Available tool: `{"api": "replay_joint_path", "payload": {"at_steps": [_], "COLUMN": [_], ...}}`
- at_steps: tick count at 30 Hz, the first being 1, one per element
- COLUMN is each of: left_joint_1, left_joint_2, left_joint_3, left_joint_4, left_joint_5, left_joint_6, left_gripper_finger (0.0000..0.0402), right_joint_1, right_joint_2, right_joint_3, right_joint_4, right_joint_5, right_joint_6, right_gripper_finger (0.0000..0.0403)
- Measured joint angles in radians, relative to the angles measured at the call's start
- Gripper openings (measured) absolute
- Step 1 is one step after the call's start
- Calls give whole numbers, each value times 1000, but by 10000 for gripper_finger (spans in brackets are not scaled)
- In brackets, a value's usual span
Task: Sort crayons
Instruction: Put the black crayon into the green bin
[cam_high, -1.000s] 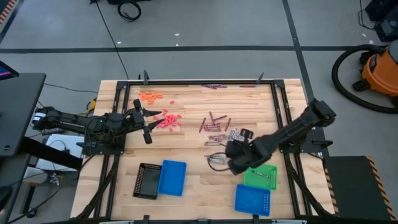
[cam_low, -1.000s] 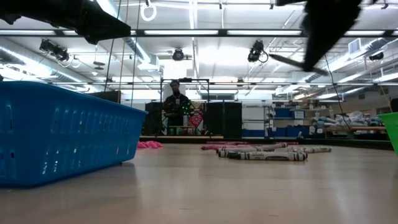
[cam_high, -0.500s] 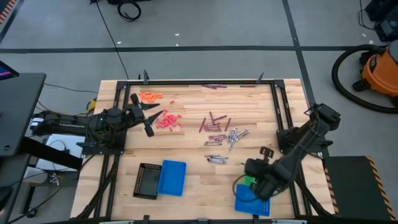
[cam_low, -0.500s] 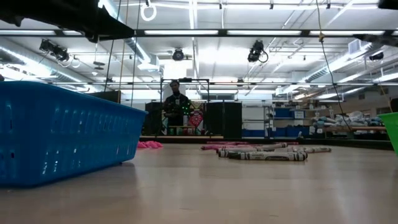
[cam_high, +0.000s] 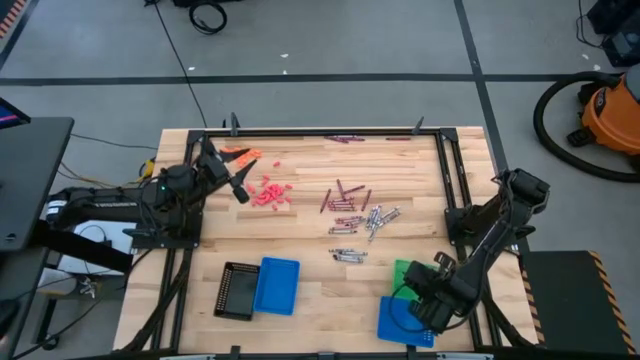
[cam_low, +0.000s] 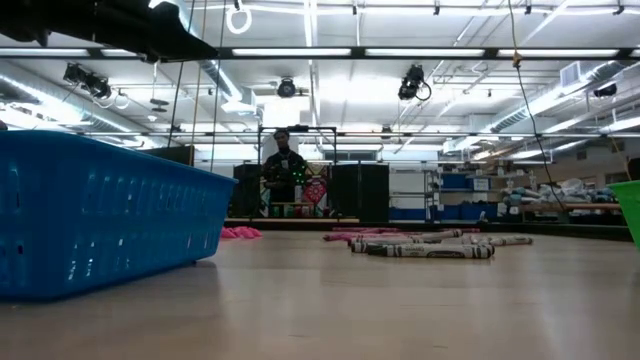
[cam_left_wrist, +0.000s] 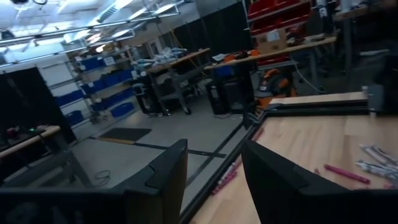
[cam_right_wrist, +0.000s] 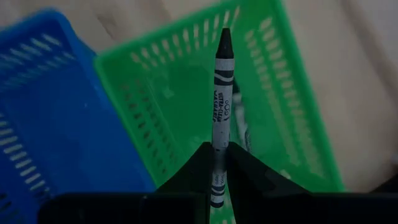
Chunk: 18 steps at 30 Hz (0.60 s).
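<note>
Right wrist view shows the right end effector pinching a silver-grey crayon by its lower end, fingers pressed against its sides. The crayon's long axis runs straight out from between the fingers, its dark tip pointing away from the wrist, over the green tray. Another crayon lies in that tray just behind the held one. A blue tray sits beside the green one, touching or nearly so.

From the high view, the right end effector hangs over the near right corner of the tabletop, above where the green tray and the blue tray meet. The loose crayons lie spread around the middle of the tabletop: dark purple ones, with silver-grey ones just to their right and a few more nearer the front, lying at mixed angles. A red-pink heap sits to their left, and an orange heap near the far left corner. A second blue tray and a black tray stand side by side at the front left.

The left end effector is held above the tabletop between the orange and red-pink heaps, fingers spread and holding nothing; the left wrist view shows the gap between its fingers.

In the low view, silver-grey crayons lie flat, long axes across the picture.
</note>
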<state>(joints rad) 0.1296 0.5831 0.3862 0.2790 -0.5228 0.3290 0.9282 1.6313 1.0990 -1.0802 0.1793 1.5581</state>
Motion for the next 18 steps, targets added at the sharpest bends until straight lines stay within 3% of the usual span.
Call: {"api": "replay_joint_path", "payload": {"at_steps": [9,18], "left_joint_1": [14,13], "left_joint_2": [0,0], "left_joint_3": [0,0], "left_joint_4": [4,8], "left_joint_5": [0,1], "left_joint_6": [-27,-31], "left_gripper_finger": [164,164], "right_joint_1": [9,-18], "right_joint_2": [2,2], "right_joint_3": [-132,-210], "right_joint_4": [109,209], "right_joint_5": [-8,-52], "right_joint_6": [3,-29], "right_gripper_finger": [48,94]}}
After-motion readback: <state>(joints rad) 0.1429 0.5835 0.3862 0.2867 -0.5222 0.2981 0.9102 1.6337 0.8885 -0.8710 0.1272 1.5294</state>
